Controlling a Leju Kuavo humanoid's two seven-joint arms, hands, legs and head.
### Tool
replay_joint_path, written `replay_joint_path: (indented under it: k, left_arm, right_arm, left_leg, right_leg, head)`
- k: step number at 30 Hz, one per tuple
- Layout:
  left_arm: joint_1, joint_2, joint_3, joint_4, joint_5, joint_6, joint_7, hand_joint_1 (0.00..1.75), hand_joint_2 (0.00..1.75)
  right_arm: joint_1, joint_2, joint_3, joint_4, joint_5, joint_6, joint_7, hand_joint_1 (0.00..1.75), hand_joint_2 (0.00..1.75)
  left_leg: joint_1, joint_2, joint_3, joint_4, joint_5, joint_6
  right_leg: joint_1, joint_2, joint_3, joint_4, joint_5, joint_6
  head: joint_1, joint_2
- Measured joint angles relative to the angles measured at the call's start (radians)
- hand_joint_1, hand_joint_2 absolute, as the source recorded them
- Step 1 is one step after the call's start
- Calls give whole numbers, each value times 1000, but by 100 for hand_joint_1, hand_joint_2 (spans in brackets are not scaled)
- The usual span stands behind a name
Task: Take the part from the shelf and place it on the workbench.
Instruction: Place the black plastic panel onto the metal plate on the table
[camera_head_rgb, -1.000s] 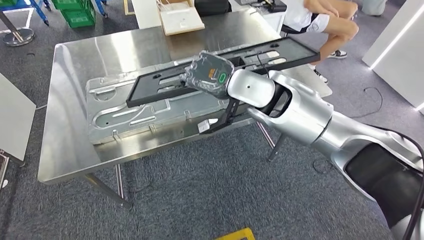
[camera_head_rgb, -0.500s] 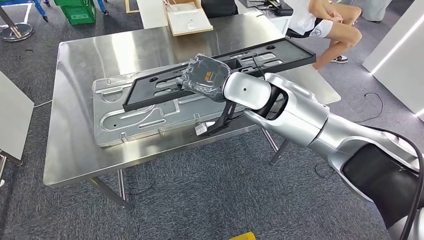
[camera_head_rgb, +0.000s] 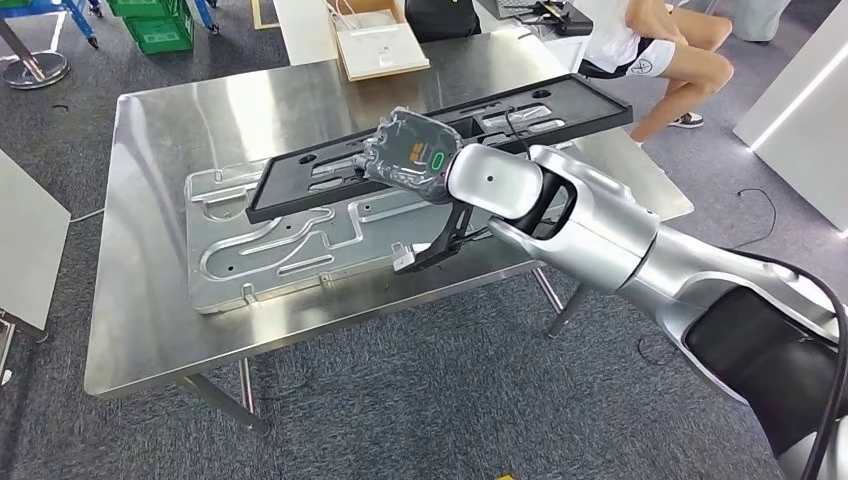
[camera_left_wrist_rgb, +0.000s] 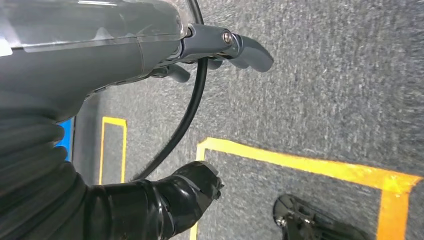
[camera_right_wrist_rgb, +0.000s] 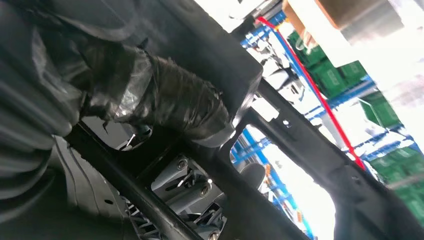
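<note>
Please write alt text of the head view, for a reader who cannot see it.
The robot's right hand holds a long black frame part above a stamped metal panel lying on a steel workbench. A seated person is behind the bench.

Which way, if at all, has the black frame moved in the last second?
Yes, slightly. Against the metal plate, the frame now sits nearer the far side of the table, baring more plate. The camera shifted too.
</note>
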Motion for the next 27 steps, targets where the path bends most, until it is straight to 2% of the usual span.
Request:
replay_joint_path:
  k: [1, 2, 4, 5, 6, 8, 9, 10, 12, 15, 16, 17, 19, 20, 21, 22, 23, 24, 25, 26, 27]
  left_arm:
    - [0, 1, 0, 0, 0, 1, 1, 0, 175]
    - [0, 1, 0, 0, -1, 2, 2, 0, 175]
    - [1, 2, 0, 0, -1, 2, 3, 0, 175]
    - [3, 3, 0, 0, -1, 2, 3, 0, 175]
    - [4, 4, 0, 0, -2, 2, 3, 0, 175]
    - [7, 6, 0, 0, -2, 2, 3, 0, 175]
    - [9, 6, 0, 0, -3, 2, 3, 0, 175]
    - [8, 6, 0, 0, -3, 2, 3, 0, 175]
    - [6, 6, 0, -1, -2, 1, 2, 0, 175]
    - [2, 6, 1, -1, 2, -4, -6, 0, 175]
    - [1, 6, 1, -1, 3, -6, -11, 0, 175]
    - [2, 6, 2, -1, 4, -8, -16, 0, 175]
    - [1, 6, 2, -1, 4, -8, -24, 0, 175]
    - [1, 6, 2, -1, 4, -7, -28, 0, 175]
    - [2, 6, 2, -1, 4, -7, -30, 0, 175]
    - [3, 6, 2, 0, 4, -7, -31, 0, 175]
    - [3, 5, 2, 0, 4, -8, -31, 0, 175]
    - [4, 3, 2, 0, 4, -8, -30, 0, 175]
    - [4, 1, 2, 0, 4, -8, -30, 0, 175]
    - [3, -1, 2, 0, 4, -8, -29, 0, 175]
    - [3, -1, 2, 0, 4, -8, -29, 0, 175]
  right_arm:
    - [0, 0, 0, 0, -1, 0, 0, 175, 175]
    - [0, 0, 0, 0, -2, 0, 0, 175, 175]
    - [1, 1, 1, 1, -4, 1, -1, 175, 175]
    - [2, 1, 2, 1, -6, 1, -1, 175, 175]
    - [3, 1, 4, 1, -8, 1, -1, 175, 175]
    - [4, 1, 5, 1, -10, 2, -1, 175, 175]
    - [4, 2, 6, 1, -10, 2, -1, 175, 175]
    - [3, 2, 6, 1, -11, 2, -1, 175, 175]
    - [1, 2, 6, 1, -11, 2, -1, 175, 175]
    - [0, 2, 6, 0, -11, 1, -1, 175, 175]
    - [-1, 2, 6, 0, -11, 0, -1, 175, 175]
    - [-1, 1, 7, 0, -11, 0, -1, 175, 175]
    - [2, -1, 8, 1, -11, 0, -1, 175, 175]
    - [6, -2, 9, 2, -11, 0, -1, 175, 175]
    - [8, -3, 10, 2, -11, 0, -1, 175, 175]
    - [10, -4, 10, 2, -12, 0, -1, 175, 175]
    - [11, -4, 10, 2, -12, 0, -1, 175, 175]
    - [11, -4, 10, 2, -12, 0, -1, 175, 175]
    - [10, -4, 10, 2, -12, 0, -1, 175, 175]
    - [10, -4, 10, 2, -12, 0, -1, 175, 175]
    - [9, -4, 10, 2, -12, 0, -1, 175, 175]
  left_leg:
    - [0, 1, -18, 38, -14, -6]
    - [5, 1, -50, 94, -32, -11]
    - [14, 1, -129, 208, -58, -23]
    - [18, 1, -156, 232, -48, -29]
    - [22, 2, -166, 219, -17, -34]
    - [29, 4, -135, 103, 78, -42]
    - [28, 5, -111, 47, 108, -44]
    - [27, 6, -92, 7, 117, -39]
    - [20, 5, -77, -13, 101, -22]
    - [22, 3, -63, -24, 86, 2]
    - [24, 3, -55, -28, 82, 9]
    - [25, 3, -48, -32, 78, 14]
    - [23, 0, -39, -33, 68, 20]
    - [21, -2, -34, -32, 62, 20]
    - [19, -4, -27, -31, 56, 20]
    - [17, -6, -18, -30, 49, 20]
    - [14, -7, -8, -30, 43, 19]
    - [12, -8, -1, -31, 37, 18]
    - [10, -9, 5, -31, 33, 16]
    - [9, -10, 7, -30, 29, 13]
    - [8, -10, 6, -30, 27, 12]
  right_leg:
    - [-6, -2, 16, -13, -1, 2]
    - [-8, -4, 28, -19, -6, 3]
    - [-12, -4, 47, -19, -22, 7]
    - [-14, -3, 57, -18, -32, 11]
    - [-17, -3, 69, -15, -44, 16]
    - [-24, -2, 95, -7, -73, 29]
    - [-24, -2, 103, -3, -86, 37]
    - [-24, -1, 107, 0, -96, 44]
    - [-22, -1, 111, -1, -104, 57]
    - [-26, 0, 116, 10, -124, 72]
    - [-27, 0, 99, 45, -141, 75]
    - [-28, 1, 67, 104, -164, 78]
    - [-28, 1, -30, 244, -200, 80]
    - [-27, 2, -71, 287, -196, 79]
    - [-26, 2, -94, 292, -170, 76]
    - [-24, 2, -96, 257, -124, 69]
    - [-20, 3, -82, 192, -66, 60]
    - [-15, 3, -63, 130, -23, 48]
    - [-10, 4, -46, 77, 6, 37]
    - [-7, 3, -31, 41, 17, 32]
    - [-6, 3, -24, 28, 12, 36]
  head:
    - [-1, 0]
    - [-2, 0]
    - [-3, 0]
    - [-3, 0]
    - [-3, 0]
    - [-2, 0]
    - [-4, 0]
    - [-5, 0]
    - [-8, 0]
    - [-6, 0]
    - [-6, 0]
    - [-5, 0]
    - [-5, 0]
    - [-5, 0]
    - [-5, 0]
    - [-5, 0]
    - [-5, 0]
    - [-6, 0]
    - [-5, 0]
    - [-5, 0]
    - [-5, 0]
